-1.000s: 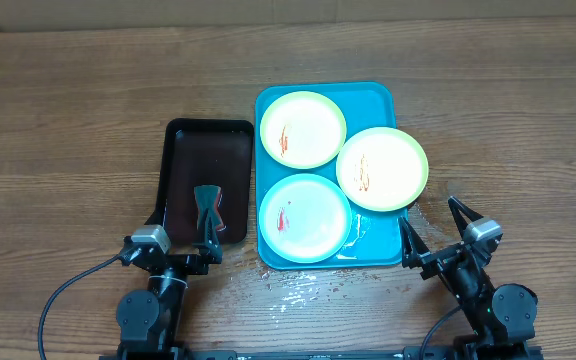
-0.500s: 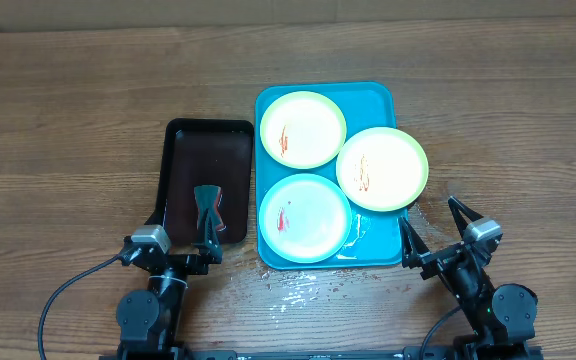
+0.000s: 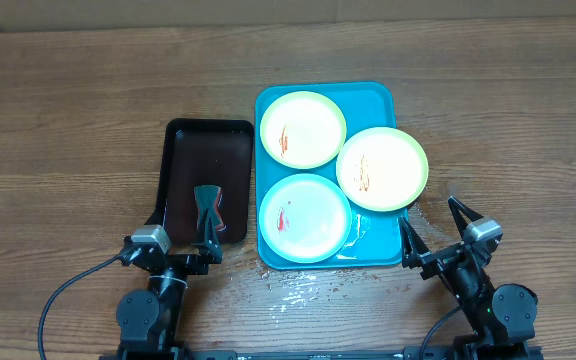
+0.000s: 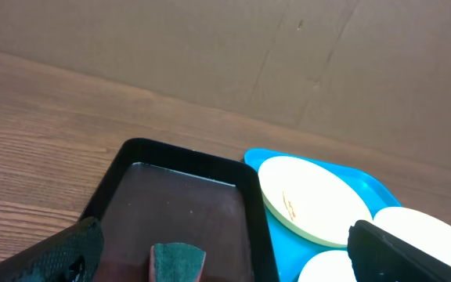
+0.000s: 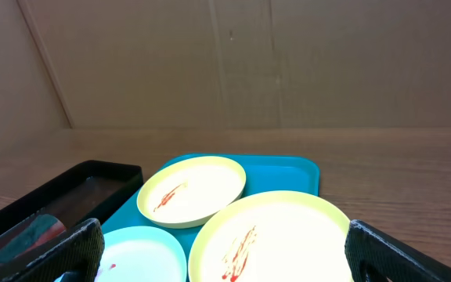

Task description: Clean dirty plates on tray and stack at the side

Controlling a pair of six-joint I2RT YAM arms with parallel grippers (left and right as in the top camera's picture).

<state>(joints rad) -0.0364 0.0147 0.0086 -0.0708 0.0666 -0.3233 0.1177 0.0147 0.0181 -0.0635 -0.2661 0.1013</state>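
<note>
The turquoise tray (image 3: 372,96) holds two plates with pale green rims and one with a pale blue rim. The far plate (image 3: 302,128) and the right plate (image 3: 382,168) carry orange-red streaks, and the right one overhangs the tray's right rim. The near plate (image 3: 304,217) has a small red smear. My left gripper (image 3: 182,235) stands open at the near end of a dark tray, holding nothing. My right gripper (image 3: 434,228) stands open just right of the turquoise tray's near corner, also holding nothing. In the right wrist view the streaked right plate (image 5: 276,235) lies straight ahead of the wide jaws.
A dark brown-black tray (image 3: 183,150) lies left of the turquoise one, with a green sponge (image 4: 177,260) at its near end. Spilled water (image 3: 298,290) glistens on the wooden table in front of the turquoise tray. A cardboard wall (image 5: 225,63) backs the table.
</note>
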